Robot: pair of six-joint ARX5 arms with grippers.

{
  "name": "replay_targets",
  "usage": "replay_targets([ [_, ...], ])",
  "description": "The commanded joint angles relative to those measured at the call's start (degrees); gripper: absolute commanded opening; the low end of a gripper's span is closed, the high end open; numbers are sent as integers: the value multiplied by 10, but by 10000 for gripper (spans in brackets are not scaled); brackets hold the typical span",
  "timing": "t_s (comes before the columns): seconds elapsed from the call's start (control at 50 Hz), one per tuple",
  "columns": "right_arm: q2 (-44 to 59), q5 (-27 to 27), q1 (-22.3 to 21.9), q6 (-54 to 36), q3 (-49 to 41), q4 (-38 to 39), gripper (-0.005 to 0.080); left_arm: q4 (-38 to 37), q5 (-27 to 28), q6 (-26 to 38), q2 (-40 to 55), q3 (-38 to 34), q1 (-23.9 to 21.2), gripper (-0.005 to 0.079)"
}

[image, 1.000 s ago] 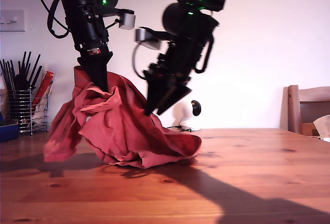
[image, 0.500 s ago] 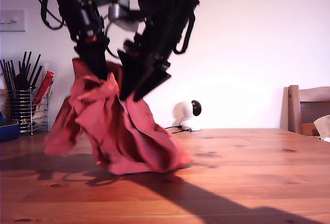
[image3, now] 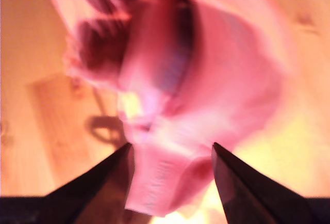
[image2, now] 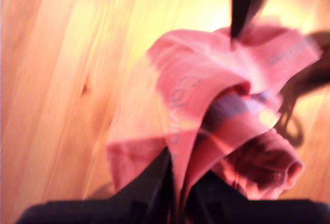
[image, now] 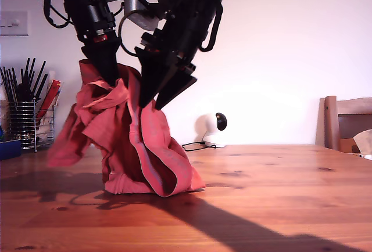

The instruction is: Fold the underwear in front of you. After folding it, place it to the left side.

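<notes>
The coral-red underwear [image: 139, 147] hangs bunched in a tall, narrow heap, its lower end resting on the wooden table [image: 279, 205]. My first gripper [image: 109, 81] is shut on the garment's upper edge toward the exterior view's left. In its wrist view the cloth [image2: 206, 105] runs up from between the closed fingers [image2: 178, 193]. My second gripper [image: 152, 102] stands just to the exterior view's right of it. Its fingers are apart with a fold of the underwear [image3: 206, 79] between them [image3: 170, 152]. Both wrist views are blurred.
A wire rack of black utensils [image: 26, 118] and a blue object [image: 9, 147] stand at the exterior view's left edge. A small white round device [image: 210, 130] with a cable sits at the back. A wooden chair [image: 349, 121] is at the exterior view's right.
My second gripper swung toward the exterior view's left, from beside the cloth to right against my first gripper. The underwear was drawn from a wide spread heap into a tall narrow bundle.
</notes>
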Motion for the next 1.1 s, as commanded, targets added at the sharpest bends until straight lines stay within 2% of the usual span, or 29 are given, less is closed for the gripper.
replay_targets([
  [0.0,-37,-4,-7,-3,10,2,446,2,4,-2,17,-15,4,-21],
  [0.22,-43,-62,-21,11,10,33,446,18,59,-7,17,-15,26,-21],
  [0.42,-43,-78,-18,30,10,103,446,18,105,-8,17,-15,35,-21],
  [0.52,-43,-92,-16,36,10,127,446,24,125,-31,17,-15,35,-21],
  [0.76,-43,-109,-8,38,10,137,446,28,179,-80,17,-15,40,-21],
  [1.08,-43,-108,-2,40,10,135,446,26,203,-98,17,-15,48,-21],
])
